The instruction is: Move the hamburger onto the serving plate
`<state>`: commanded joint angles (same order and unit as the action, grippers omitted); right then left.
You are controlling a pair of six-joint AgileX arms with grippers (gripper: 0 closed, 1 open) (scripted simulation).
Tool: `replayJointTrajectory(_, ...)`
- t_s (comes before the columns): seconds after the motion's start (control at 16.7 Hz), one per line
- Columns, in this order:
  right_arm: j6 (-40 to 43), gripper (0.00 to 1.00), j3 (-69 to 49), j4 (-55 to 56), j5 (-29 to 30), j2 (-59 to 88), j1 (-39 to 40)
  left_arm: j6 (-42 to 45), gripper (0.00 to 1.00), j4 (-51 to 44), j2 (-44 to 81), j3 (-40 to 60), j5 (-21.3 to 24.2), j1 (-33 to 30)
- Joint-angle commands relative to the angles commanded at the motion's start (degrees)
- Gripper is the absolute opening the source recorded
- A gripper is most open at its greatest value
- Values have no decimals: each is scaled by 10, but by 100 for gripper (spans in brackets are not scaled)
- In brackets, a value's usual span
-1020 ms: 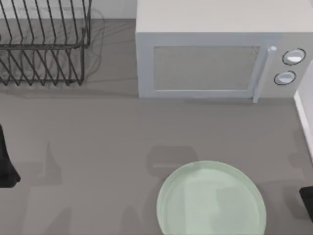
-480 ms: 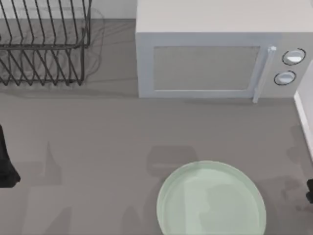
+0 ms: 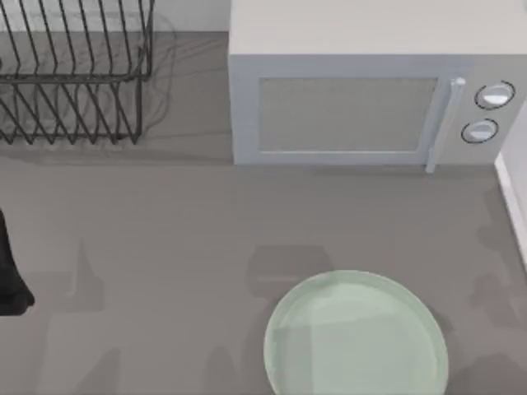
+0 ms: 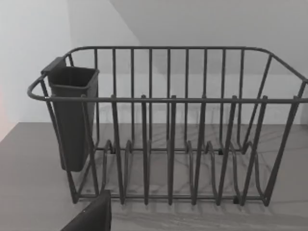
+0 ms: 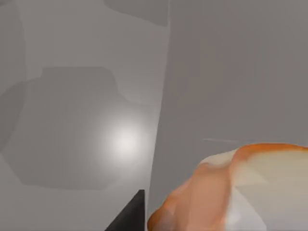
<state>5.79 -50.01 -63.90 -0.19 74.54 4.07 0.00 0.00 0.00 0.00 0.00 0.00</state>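
Hamburger [image 5: 226, 187] sits close under my right wrist, off the worktop's right side; whether my right pincer is spread, I cannot tell. Serving plate [image 3: 356, 337] waits near front. Approach: centre, pinch gently, lift clear of rim. Left arm [image 3: 10, 271] parked left.

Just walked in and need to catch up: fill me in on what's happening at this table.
The job is getting the hamburger onto the serving plate. The plate sits bare near the front of the table, in front of the microwave. The right wrist view has the hamburger close up beside a dark fingertip, over a grey surface, so the right arm seems to be working on it. The left arm is parked at the table's left edge, its camera facing the dish rack.
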Motion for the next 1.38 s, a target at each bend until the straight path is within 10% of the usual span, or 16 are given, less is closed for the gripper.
replayJointTrajectory(0.72,-124,0,-42,-10,6,27,80,0,100,0,0,0,0,0)
replayJointTrajectory(1.38,-856,0,-142,-30,13,184,333,0,100,0,0,0,0,0)
